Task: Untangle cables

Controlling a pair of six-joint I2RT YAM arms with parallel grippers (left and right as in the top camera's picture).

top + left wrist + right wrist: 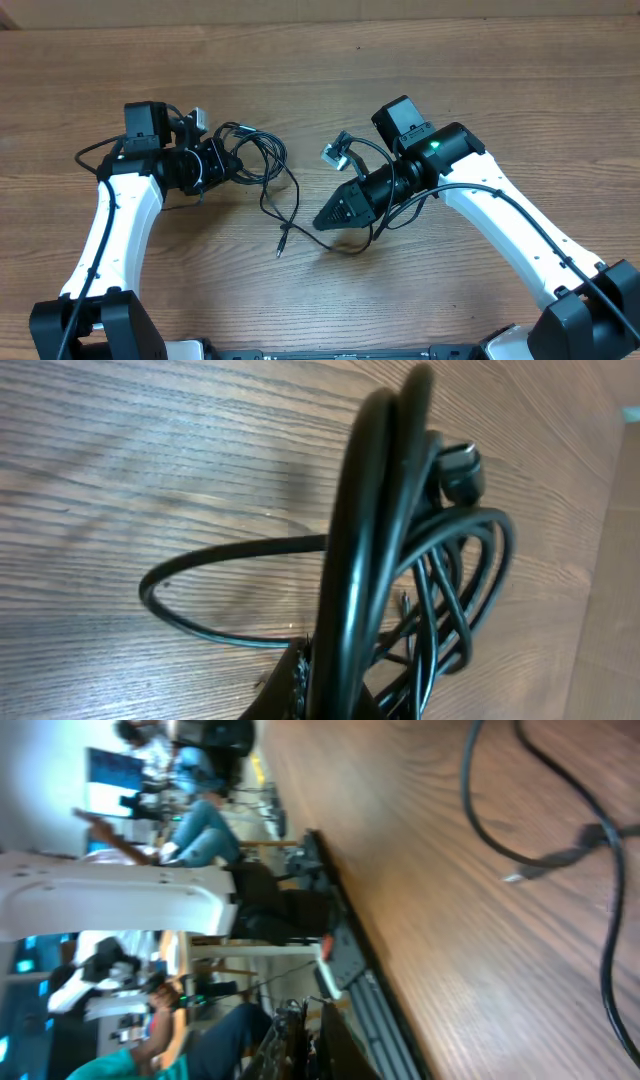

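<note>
The cables (262,160) lie as a tangled black bundle at the centre left of the wooden table. My left gripper (222,160) is shut on the bundle's left side. In the left wrist view the held cords (370,540) rise thick out of that gripper (340,695), and a plug (460,470) sits at the top of the loops. One strand trails down to a loose plug (280,250) and loops on under my right arm. My right gripper (320,221) is shut just right of that strand, with nothing seen between its fingers (322,1050). A cable (560,860) crosses its wrist view at upper right.
The table (450,60) is bare wood around the tangle. The thicker arm cables (470,188) run along both arms. The right wrist view looks past the table's front edge (350,920) to people and desks beyond.
</note>
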